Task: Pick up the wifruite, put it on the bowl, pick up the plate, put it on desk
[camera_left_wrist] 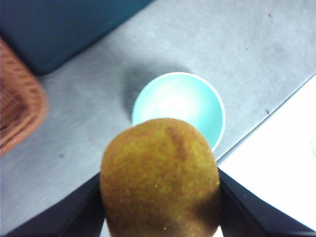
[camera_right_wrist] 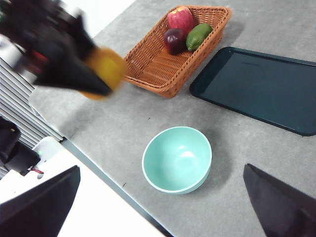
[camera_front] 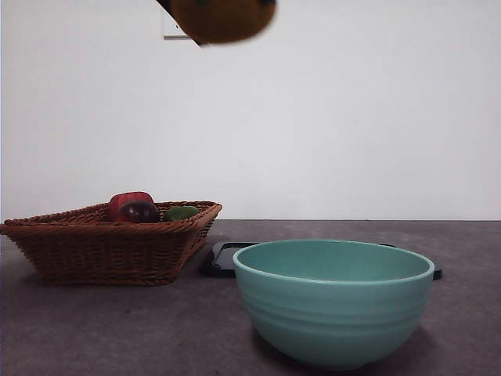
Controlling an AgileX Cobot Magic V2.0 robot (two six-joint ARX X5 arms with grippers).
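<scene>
The left tool (camera_left_wrist: 160, 197) has its two jaws closed tight on the wifruite (camera_left_wrist: 160, 177), carried high above the worktop (camera_front: 94, 329) so it clears every rim on the way; the mint bowl (camera_front: 334, 301) sits below and a little ahead of it, empty, so I'd say the carry is nearly lined up for a drop. The right tool (camera_right_wrist: 163, 207) waits up high with its jaws spread wide and nothing in them. The wicker basket (camera_front: 102, 247) keeps the red, dark and green fruit out of the path; the dark tray (camera_right_wrist: 261, 86) lies beside it, untouched.
</scene>
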